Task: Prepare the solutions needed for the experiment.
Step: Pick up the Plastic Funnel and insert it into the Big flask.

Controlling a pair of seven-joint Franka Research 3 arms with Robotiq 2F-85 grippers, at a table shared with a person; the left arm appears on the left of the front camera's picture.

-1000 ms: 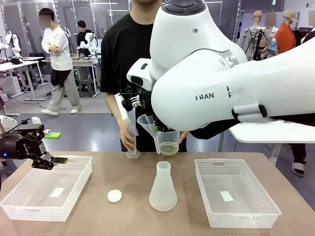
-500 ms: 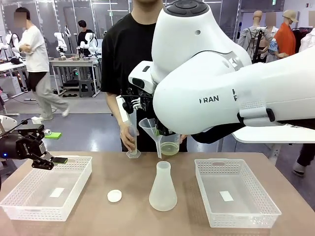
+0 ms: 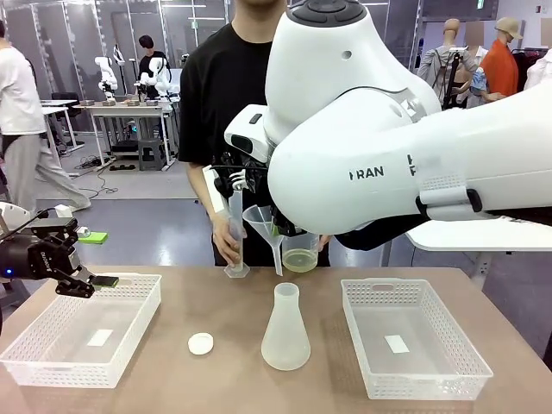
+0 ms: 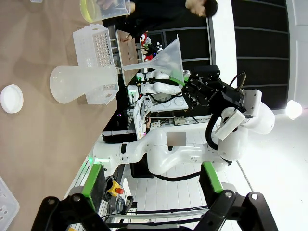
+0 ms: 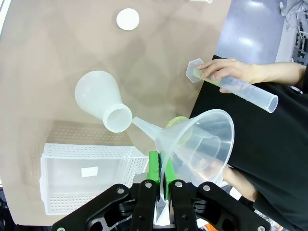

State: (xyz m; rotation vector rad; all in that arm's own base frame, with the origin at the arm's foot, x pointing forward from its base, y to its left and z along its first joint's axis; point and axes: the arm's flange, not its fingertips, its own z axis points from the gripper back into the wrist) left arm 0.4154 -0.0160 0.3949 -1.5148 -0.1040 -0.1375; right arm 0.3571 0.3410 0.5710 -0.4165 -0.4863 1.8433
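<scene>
The solutions are a pale yellow-green liquid in a clear beaker that the person holds at the table's far edge; the beaker also appears in the left wrist view. The person's other hand steadies a tall clear measuring cylinder. My right gripper is shut on the rim of a clear funnel. The funnel's spout points down, just above the mouth of an empty conical flask. My left gripper hangs open over the left basket, holding nothing.
A white round cap lies on the table left of the flask. Two white mesh baskets, one at the left and one at the right, flank the middle. My right arm's bulky white links cover the upper right of the front view.
The funnel in my right gripper has stayed at the same height above the flask's mouth. My left gripper has not moved. A person in the background has walked off to the left.
</scene>
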